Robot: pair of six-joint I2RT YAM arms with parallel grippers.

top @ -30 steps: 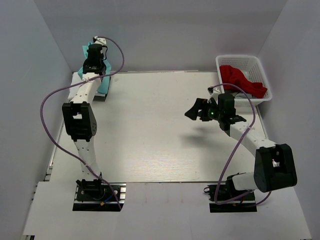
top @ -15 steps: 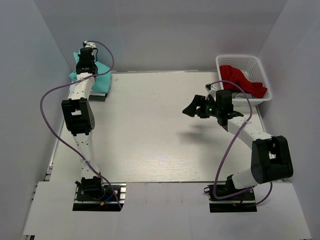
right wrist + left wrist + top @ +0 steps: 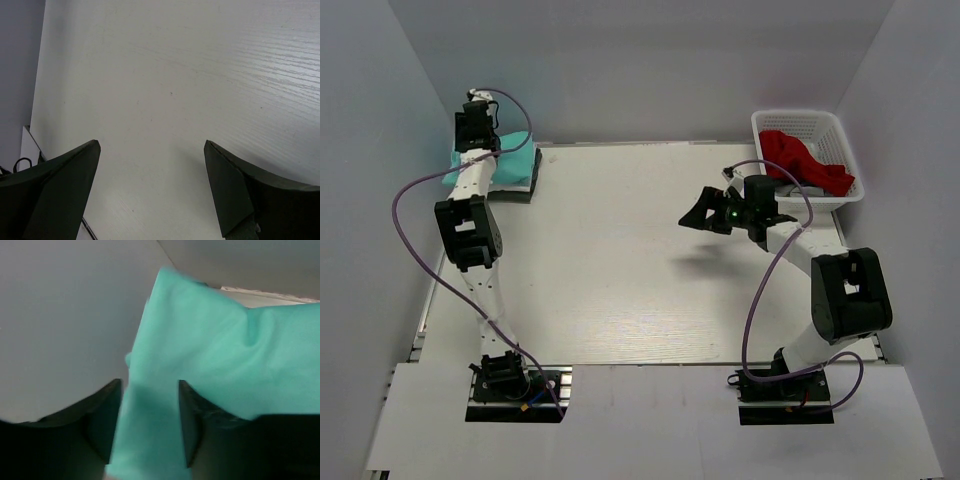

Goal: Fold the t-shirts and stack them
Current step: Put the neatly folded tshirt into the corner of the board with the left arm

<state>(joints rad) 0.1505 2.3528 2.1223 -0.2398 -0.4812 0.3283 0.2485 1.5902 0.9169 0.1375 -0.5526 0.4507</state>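
A teal-green t-shirt (image 3: 512,162) lies folded at the table's far left corner on a dark grey layer (image 3: 520,190). My left gripper (image 3: 476,138) hangs over the teal shirt's left edge by the wall. In the left wrist view, my left gripper (image 3: 150,386) has its jaws apart, with the teal cloth (image 3: 210,350) showing between and below the fingers. A red t-shirt (image 3: 807,160) is heaped in the white basket (image 3: 798,117) at the far right. My right gripper (image 3: 700,217) hovers wide open over bare table (image 3: 165,75), left of the basket, holding nothing.
Grey walls close in the table on the left, back and right. The left arm's purple cable (image 3: 415,190) loops out toward the left wall. The right arm's cable (image 3: 770,270) arcs over the table's right side. Both arm bases sit at the near edge.
My left gripper has opened and shifted left toward the wall; the teal shirt has dropped from a bunched lift to lie flat. My right gripper has drifted slightly left and back, still open.
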